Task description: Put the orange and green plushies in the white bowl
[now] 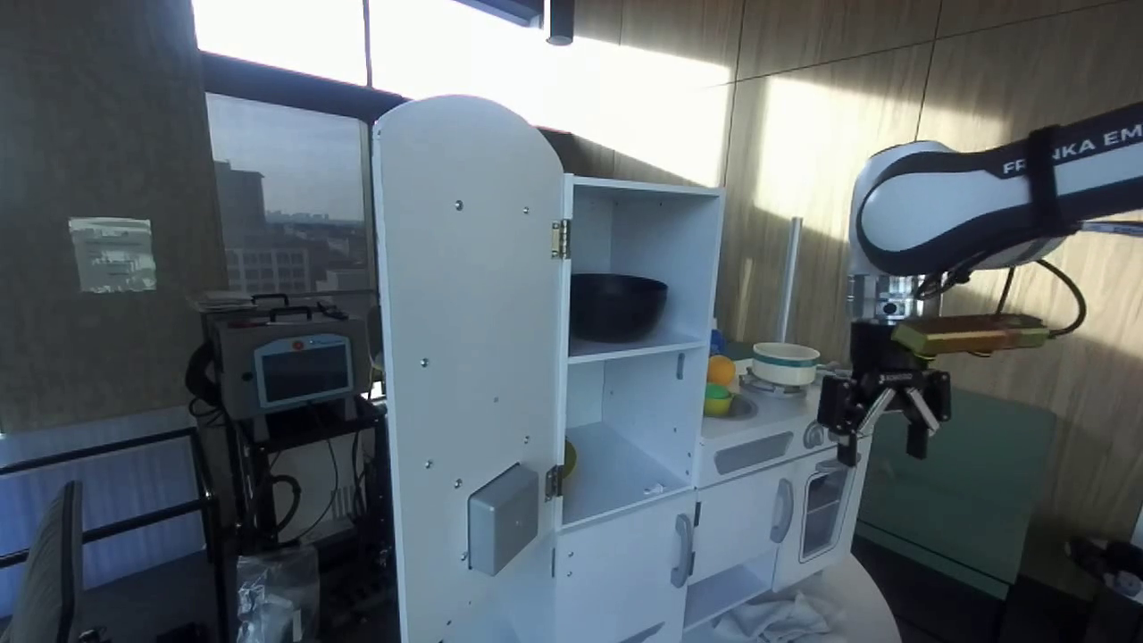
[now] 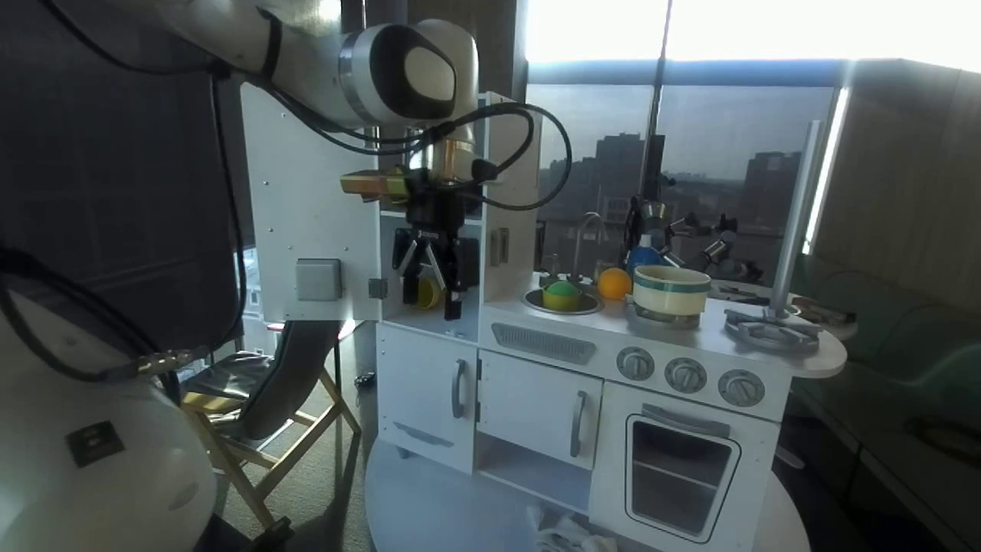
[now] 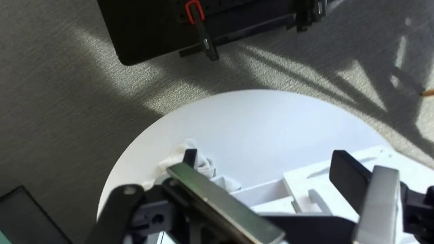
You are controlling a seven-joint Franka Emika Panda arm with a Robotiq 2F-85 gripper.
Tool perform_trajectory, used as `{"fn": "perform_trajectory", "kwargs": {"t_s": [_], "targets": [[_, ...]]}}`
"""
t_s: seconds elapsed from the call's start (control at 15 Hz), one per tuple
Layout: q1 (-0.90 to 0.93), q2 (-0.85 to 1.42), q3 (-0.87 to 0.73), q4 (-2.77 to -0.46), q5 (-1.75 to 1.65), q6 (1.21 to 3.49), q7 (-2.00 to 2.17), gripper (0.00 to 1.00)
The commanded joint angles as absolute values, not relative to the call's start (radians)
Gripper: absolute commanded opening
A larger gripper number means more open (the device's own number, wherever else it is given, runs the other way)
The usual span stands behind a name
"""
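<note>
The largest thing before me is the white toy kitchen [image 2: 540, 399], which stands on a round white table [image 2: 429, 498]; the kitchen's tall cupboard [image 1: 679, 259] is at the left. My gripper [image 1: 882, 446] hangs on the near side, pointing down, its 2 fingers standing wide apart. In the upper compartment of the cupboard there is a black bowl [image 1: 618, 313]. The white bowl [image 2: 672, 304], having 1 teal band, rests on a burner [image 2: 661, 320], to the right of the round sink [image 2: 588, 307]. The orange plushie [image 2: 614, 284] lies on the counter [image 2: 709, 337], between this bowl and the sink, a little to the far side. The smallest is the green plushie [image 2: 563, 288], at the left, in the sink; below its green top I see yellow, and I cannot tell if this yellow part belongs to the toy itself.
</note>
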State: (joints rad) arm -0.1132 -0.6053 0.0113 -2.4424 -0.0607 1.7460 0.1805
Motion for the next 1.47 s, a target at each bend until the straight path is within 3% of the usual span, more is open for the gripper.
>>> {"fn": "perform_trajectory", "kwargs": {"t_s": [0.0, 0.87, 1.4], "targets": [[-0.149, -0.408, 0.017, -2.249, -0.087, 1.812, 0.286, 1.00], [-0.130, 0.079, -0.059, -1.764, -0.195, 1.869, 0.436, 1.00], [-0.100, 0.053, -0.064, -1.836, -0.198, 1.930, 0.431, 1.00]]}}
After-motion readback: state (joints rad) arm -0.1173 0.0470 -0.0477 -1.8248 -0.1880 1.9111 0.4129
